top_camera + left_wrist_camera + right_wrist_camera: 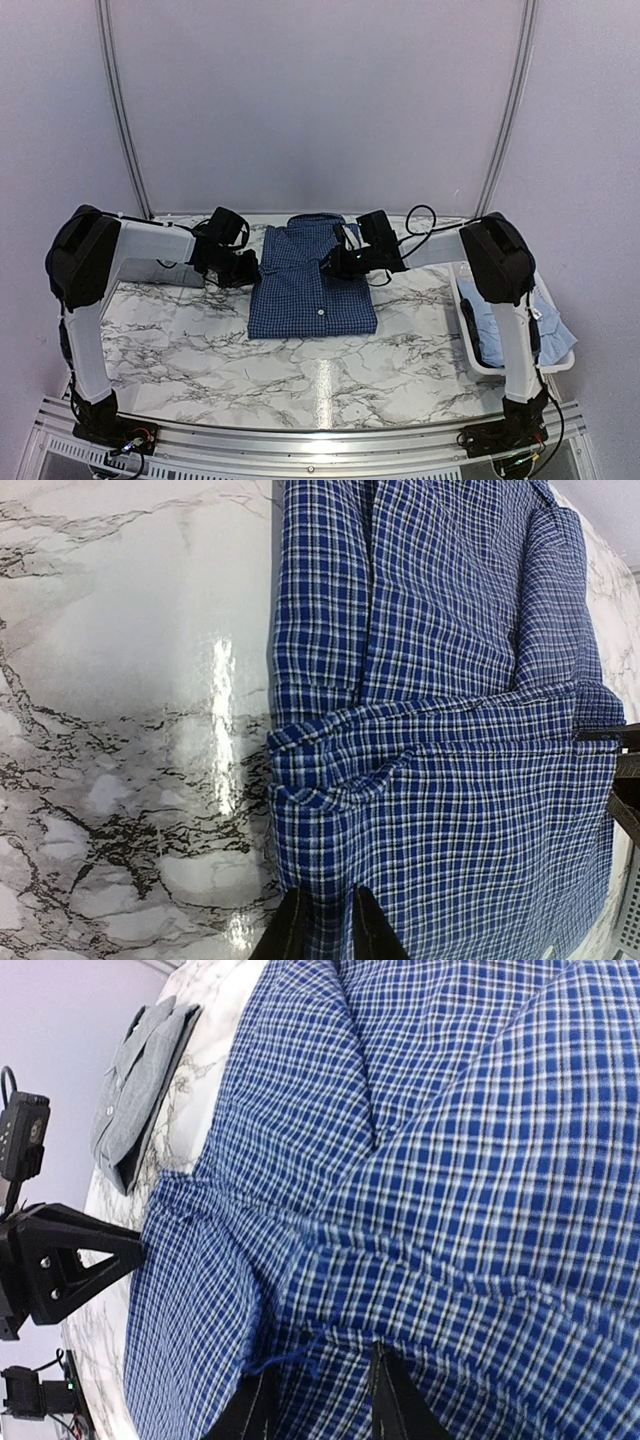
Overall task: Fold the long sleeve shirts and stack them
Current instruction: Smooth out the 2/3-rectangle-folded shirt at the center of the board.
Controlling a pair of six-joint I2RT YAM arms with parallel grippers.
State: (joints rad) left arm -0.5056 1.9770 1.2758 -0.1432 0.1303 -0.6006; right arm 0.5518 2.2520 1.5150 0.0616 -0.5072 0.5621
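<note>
The dark blue checked shirt [312, 285] lies folded flat at the middle back of the table, collar away from me. My left gripper [246, 268] is at its left edge, shut on a pinched fold of the checked cloth [330, 860] between its fingers [328, 895]. My right gripper [335, 264] is over the shirt's right side; its fingers stand apart with slack cloth [400, 1210] lying between them [318, 1360]. A folded grey shirt [140, 1085] lies beyond the far edge in the right wrist view. The light blue shirt [555, 335] sits in the basket.
A white basket [462, 300] stands at the table's right edge, beside the right arm. The marble tabletop [300, 370] stretches in front of the shirt. Grey walls and two straight poles close off the back.
</note>
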